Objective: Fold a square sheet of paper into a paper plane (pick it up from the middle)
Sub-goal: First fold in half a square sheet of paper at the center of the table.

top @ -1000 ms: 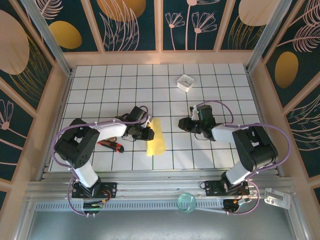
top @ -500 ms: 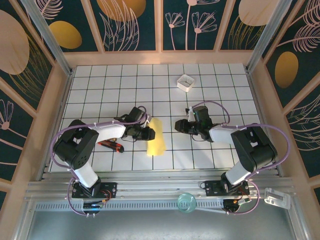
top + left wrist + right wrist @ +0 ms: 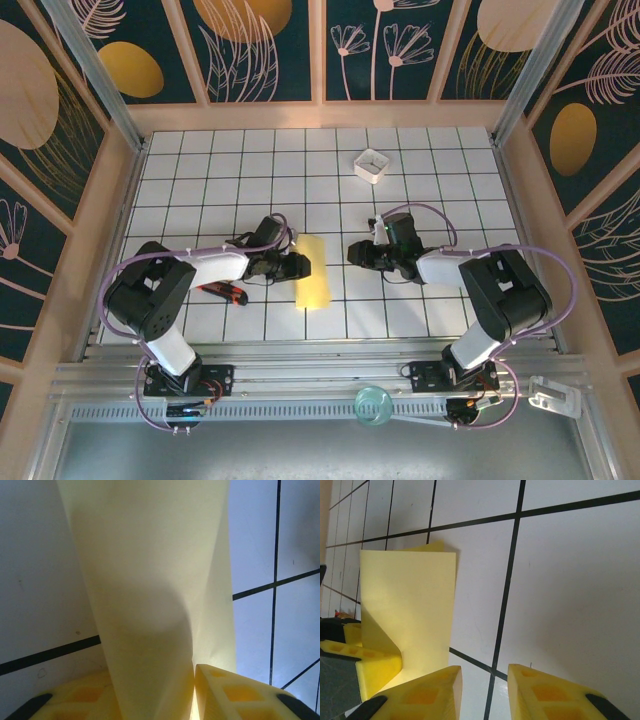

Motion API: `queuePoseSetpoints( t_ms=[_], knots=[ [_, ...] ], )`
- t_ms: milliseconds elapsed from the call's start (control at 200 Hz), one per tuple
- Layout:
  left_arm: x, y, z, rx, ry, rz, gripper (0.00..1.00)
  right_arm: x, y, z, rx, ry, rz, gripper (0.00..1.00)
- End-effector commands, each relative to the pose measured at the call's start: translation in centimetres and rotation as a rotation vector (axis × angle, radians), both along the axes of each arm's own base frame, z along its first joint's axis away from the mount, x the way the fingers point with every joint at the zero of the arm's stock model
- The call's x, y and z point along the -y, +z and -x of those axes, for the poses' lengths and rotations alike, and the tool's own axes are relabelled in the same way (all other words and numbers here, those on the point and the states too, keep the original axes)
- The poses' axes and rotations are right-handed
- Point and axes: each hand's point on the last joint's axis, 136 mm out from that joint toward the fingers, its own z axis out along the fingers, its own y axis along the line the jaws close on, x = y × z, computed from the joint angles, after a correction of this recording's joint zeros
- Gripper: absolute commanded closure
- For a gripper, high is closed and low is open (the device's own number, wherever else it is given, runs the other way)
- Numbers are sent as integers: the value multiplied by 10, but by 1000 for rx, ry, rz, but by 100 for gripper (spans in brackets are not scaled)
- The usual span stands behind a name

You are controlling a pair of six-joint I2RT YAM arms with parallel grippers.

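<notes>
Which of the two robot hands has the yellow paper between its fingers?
The left gripper: the folded yellow paper runs between its fingers. The right gripper has just bare tile between its fingers.

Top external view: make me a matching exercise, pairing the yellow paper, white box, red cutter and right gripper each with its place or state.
1 yellow paper
2 white box
3 red cutter
4 right gripper

A far side of the table, alone
B open, nothing between its fingers
C mid-table, folded into a narrow strip
D left of the paper, on the near rows

Pairs: 1-C, 2-A, 3-D, 4-B.
</notes>
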Motion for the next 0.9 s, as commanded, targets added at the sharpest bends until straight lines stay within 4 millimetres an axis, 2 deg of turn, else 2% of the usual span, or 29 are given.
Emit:
queuePoseSetpoints(
  t_ms=[0,395,590,736,896],
  knots=[
    [-35,-34,8,-67,123,-123,63,-10,7,-3,27,35,-24,70],
    [-40,-44,4,-74,238,-96,64,-12,2,-1,14,48,-42,70],
    [-37,-47,-1,-78,235,-98,73,-12,0,0,9,49,-40,70],
    [-20,-43,-4,-76,110,-85,80,-5,-2,1,6,33,-23,71],
    [12,-27,-7,-66,-101,-10,83,15,2,-3,14,-14,-8,71]
  ],
)
